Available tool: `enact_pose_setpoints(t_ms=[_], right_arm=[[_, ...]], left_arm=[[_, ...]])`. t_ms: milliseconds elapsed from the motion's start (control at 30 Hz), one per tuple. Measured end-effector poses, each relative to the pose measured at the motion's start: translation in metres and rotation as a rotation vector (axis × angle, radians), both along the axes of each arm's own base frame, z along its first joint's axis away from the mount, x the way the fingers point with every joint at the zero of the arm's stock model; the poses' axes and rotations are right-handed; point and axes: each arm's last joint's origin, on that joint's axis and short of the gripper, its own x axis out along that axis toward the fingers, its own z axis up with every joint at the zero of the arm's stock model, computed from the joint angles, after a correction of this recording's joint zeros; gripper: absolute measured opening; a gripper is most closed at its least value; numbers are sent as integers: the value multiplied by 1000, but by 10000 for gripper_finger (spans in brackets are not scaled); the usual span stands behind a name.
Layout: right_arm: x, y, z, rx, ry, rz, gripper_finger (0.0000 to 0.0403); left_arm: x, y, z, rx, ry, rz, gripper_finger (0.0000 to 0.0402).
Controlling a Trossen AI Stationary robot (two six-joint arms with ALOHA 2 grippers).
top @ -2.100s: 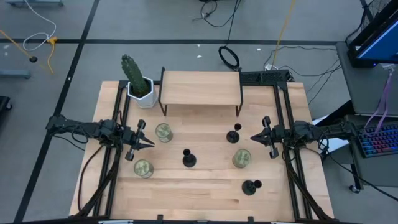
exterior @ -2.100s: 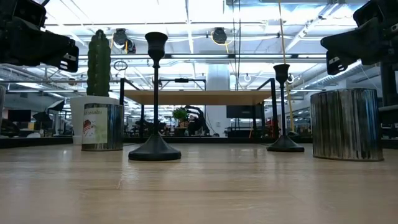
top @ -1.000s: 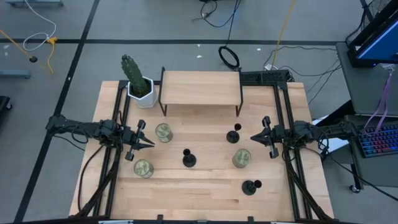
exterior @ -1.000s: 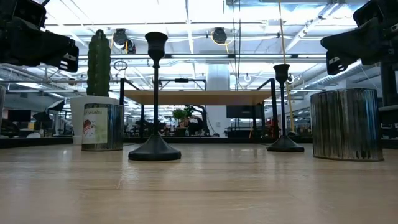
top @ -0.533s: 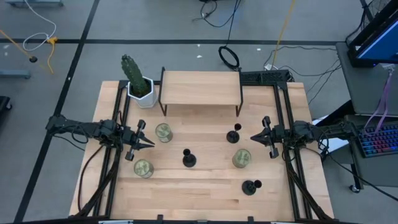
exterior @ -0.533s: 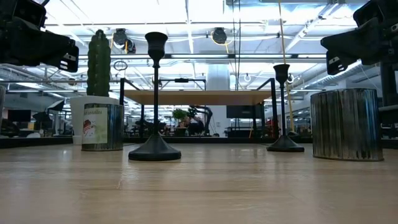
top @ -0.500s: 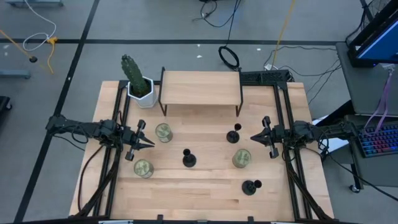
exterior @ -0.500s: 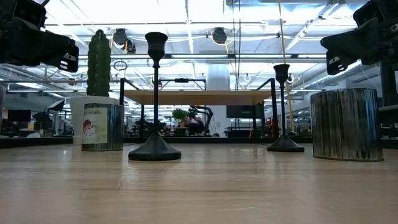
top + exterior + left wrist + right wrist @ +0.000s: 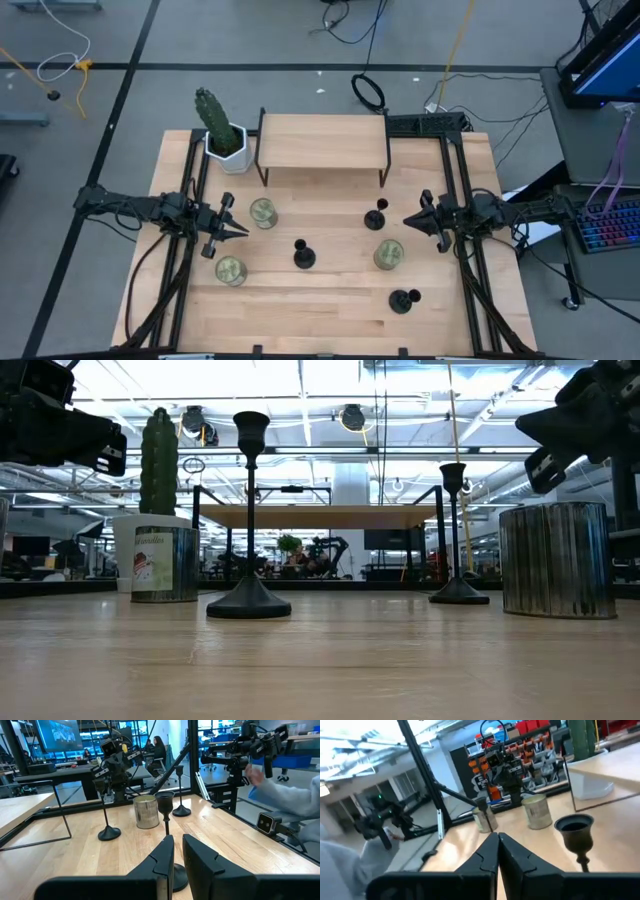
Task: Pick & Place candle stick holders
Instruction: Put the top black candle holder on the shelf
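Note:
Three black candle stick holders stand upright on their round bases on the wooden table: one at the middle point(image 9: 302, 255), one farther back right point(image 9: 376, 217), one near the front right point(image 9: 404, 299). My left gripper point(image 9: 243, 230) hovers at the table's left. In the left wrist view point(image 9: 178, 840) only a narrow slit shows between its fingers, and the middle holder point(image 9: 165, 805) stands just ahead. My right gripper point(image 9: 407, 222) hovers at the right, shut and empty point(image 9: 498, 837), close beside the back right holder point(image 9: 575, 832).
Three metal tins stand on the table point(image 9: 263, 212) point(image 9: 230, 270) point(image 9: 388, 254). A wooden riser shelf point(image 9: 322, 143) and a potted cactus point(image 9: 222, 130) stand at the far edge. A person's sleeve point(image 9: 285, 795) shows beyond the table's near side.
My right gripper has tipped and turned at its wrist above the table's right side, still shut. The holders and tins have kept still.

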Motion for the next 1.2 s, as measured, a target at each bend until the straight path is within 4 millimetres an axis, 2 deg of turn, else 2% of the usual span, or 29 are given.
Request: enact_pose_setpoints(t_ms=[300,433,567,667,800,900,967,1067,1200], right_arm=[[0,0,2,-38,-25,-14,4],[-1,-4,7,-265,-84,-168,4],[-1,-9,8,-267,-68,-330,4],[-1,-9,8,-256,-68,-352,4],[-2,-9,11,-338,-89,-368,4],[-3,-9,15,-412,-124,-388,4],[-2,-9,15,-402,-126,-384,5],[0,-9,11,-371,-92,-367,18],[6,-7,8,-340,-51,-326,70]], left_arm=[[0,0,0,0,0,0,47],[0,0,1,-2,-15,10,47],[0,2,7,-16,-73,61,47],[0,2,9,-39,-89,60,47],[0,2,11,-18,-109,64,47],[0,4,11,-22,-110,126,47],[0,5,11,-24,-111,173,47],[1,5,11,-22,-111,190,47],[0,6,13,-5,-142,193,47]])
